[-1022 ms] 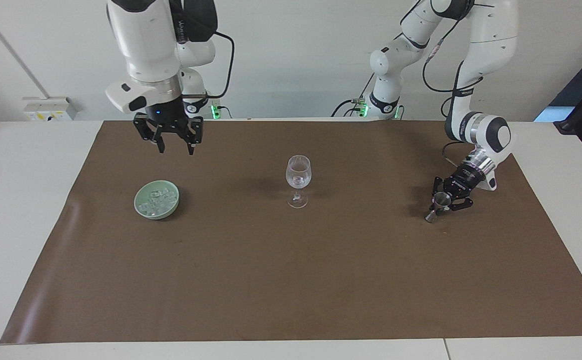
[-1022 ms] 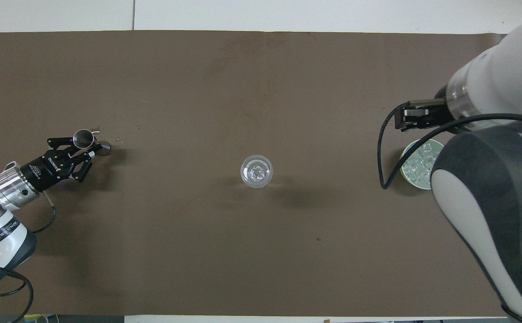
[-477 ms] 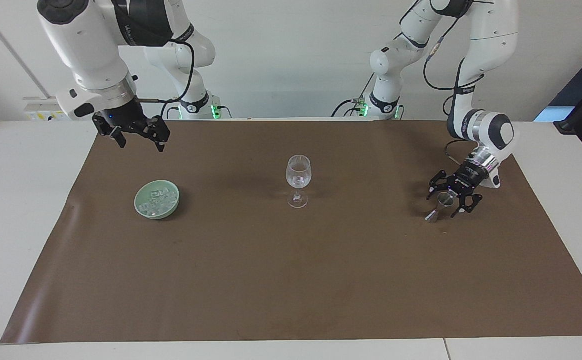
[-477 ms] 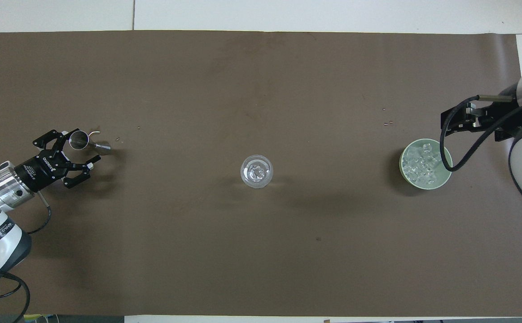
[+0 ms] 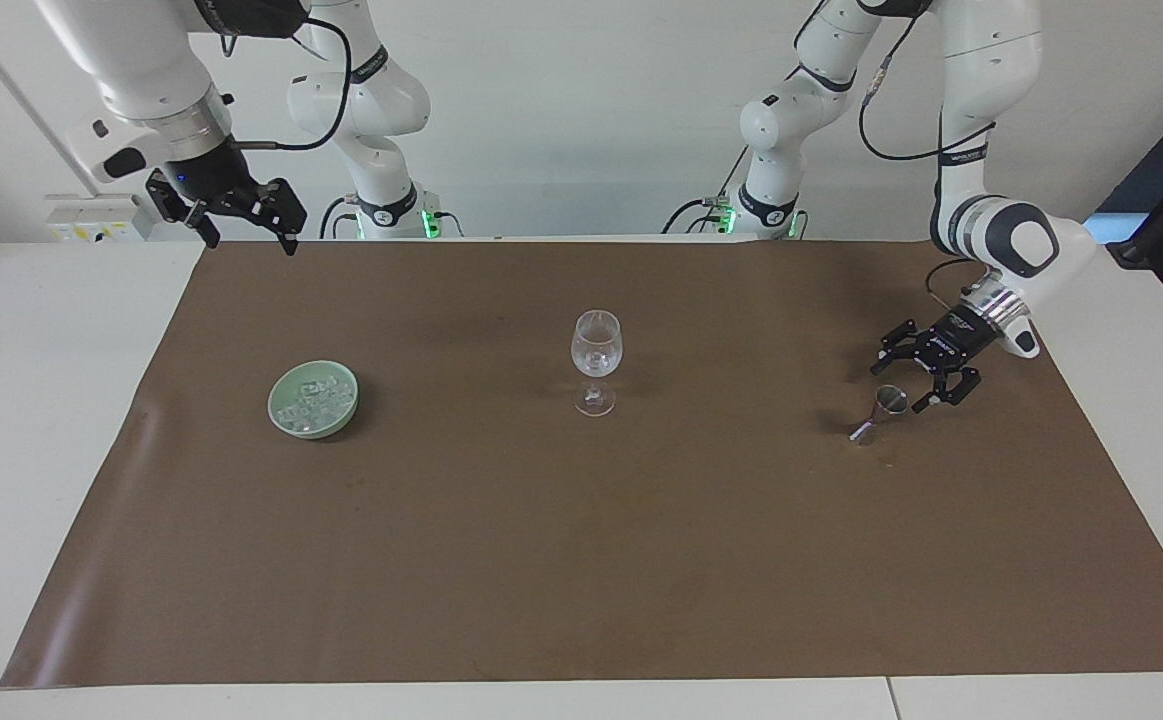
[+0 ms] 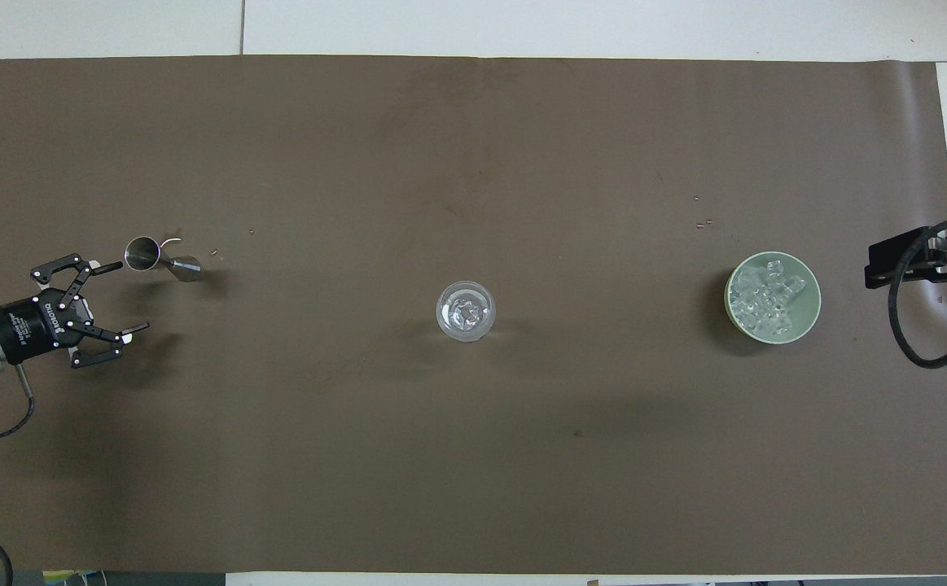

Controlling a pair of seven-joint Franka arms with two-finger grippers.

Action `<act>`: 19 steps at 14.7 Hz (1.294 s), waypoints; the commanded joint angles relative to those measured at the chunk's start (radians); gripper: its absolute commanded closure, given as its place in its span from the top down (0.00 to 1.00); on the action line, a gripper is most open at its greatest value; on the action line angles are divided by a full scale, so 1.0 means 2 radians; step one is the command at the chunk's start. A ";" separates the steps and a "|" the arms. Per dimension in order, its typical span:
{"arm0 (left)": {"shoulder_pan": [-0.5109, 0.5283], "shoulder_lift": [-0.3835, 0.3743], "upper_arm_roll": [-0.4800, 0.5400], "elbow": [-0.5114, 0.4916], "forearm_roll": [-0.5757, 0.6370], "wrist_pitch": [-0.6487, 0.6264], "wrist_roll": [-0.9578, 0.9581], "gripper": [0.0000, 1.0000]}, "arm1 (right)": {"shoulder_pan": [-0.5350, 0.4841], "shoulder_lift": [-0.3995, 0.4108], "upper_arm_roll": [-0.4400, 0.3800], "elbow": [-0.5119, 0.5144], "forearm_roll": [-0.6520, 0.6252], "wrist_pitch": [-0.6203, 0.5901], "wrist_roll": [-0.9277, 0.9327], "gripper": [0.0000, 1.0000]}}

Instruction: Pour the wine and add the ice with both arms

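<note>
While both hands hang spread & empty, left hand [image 5: 916, 380] is beside jigger [image 5: 881, 409]; right hand [image 5: 241, 224] over mat edge; wine glass [image 5: 595, 362] stands mid-worktop w/ ice [image 5: 593, 362] inside.

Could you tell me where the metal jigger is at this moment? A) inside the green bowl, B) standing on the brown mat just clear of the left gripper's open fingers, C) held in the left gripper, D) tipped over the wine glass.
B: the metal jigger stands alone on the brown mat, with the left gripper open beside it and holding nothing.
</note>
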 commanded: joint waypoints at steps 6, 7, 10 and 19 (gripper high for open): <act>-0.041 -0.003 -0.004 0.165 0.360 -0.057 0.002 1.00 | 0.006 0.000 -0.028 -0.027 0.004 0.029 -0.028 1.00; -0.049 -0.003 -0.006 0.188 0.396 -0.074 0.005 1.00 | 0.006 0.008 -0.029 -0.023 0.007 0.026 -0.030 1.00; -0.070 -0.009 -0.007 0.214 0.419 -0.090 0.047 0.99 | 0.006 0.011 -0.030 -0.016 0.014 0.029 -0.030 1.00; -0.146 -0.073 -0.011 0.214 0.490 -0.091 0.193 1.00 | 0.012 0.009 -0.038 -0.019 0.014 0.041 -0.030 1.00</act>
